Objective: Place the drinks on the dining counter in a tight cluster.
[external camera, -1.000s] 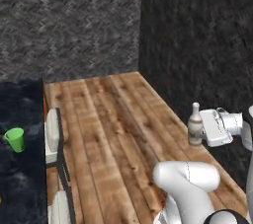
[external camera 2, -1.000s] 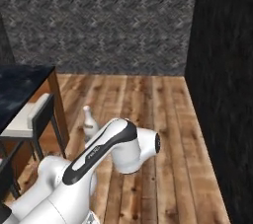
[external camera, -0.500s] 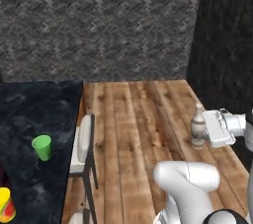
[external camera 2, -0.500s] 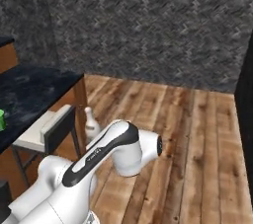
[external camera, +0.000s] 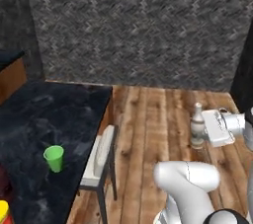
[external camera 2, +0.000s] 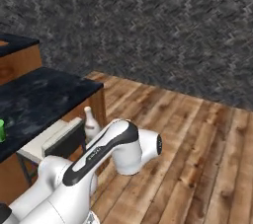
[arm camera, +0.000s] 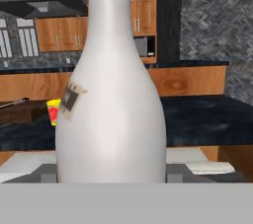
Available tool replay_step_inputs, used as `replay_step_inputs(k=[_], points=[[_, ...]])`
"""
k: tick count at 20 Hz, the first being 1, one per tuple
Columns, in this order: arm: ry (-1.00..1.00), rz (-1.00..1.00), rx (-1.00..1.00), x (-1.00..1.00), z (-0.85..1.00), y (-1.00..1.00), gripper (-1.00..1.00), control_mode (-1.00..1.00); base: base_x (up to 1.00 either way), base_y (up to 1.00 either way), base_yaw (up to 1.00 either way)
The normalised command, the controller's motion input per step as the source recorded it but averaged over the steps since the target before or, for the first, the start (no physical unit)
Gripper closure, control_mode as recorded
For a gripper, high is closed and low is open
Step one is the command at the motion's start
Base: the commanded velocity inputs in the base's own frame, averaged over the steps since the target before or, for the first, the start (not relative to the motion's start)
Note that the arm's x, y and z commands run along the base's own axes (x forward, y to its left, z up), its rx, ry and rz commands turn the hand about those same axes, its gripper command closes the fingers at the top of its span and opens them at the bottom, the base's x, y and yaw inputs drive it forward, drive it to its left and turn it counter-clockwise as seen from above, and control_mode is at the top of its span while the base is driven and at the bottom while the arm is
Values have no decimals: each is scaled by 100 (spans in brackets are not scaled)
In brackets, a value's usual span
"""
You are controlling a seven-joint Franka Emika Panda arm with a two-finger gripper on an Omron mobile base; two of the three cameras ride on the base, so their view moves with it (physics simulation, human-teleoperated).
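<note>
Tan bottle (arm camera: 111,94) neck cut off by the hand view's top edge, its base behind the jaws, its label too blurred to read, yellow object (external camera: 3,212) cropped at the surface's (external camera: 39,119) near left corner

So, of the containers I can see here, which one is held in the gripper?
The tan bottle with the white neck, upright in the gripper above the wood floor. The green cup stands apart on the dining counter.
</note>
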Motion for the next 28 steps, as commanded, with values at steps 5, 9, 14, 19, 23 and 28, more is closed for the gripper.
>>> replay_step_inputs(k=[5,9,14,19,23,28], points=[[0,0,0,0,0,0,100,100,45,0,57],[0,0,0,0,0,0,100,100,31,0,66],[0,0,0,0,0,0,100,100,36,0,64],[0,0,0,0,0,0,100,100,34,-6,56],[0,0,0,0,0,0,100,100,44,-10,44],[0,0,0,0,0,0,100,100,51,-11,37]])
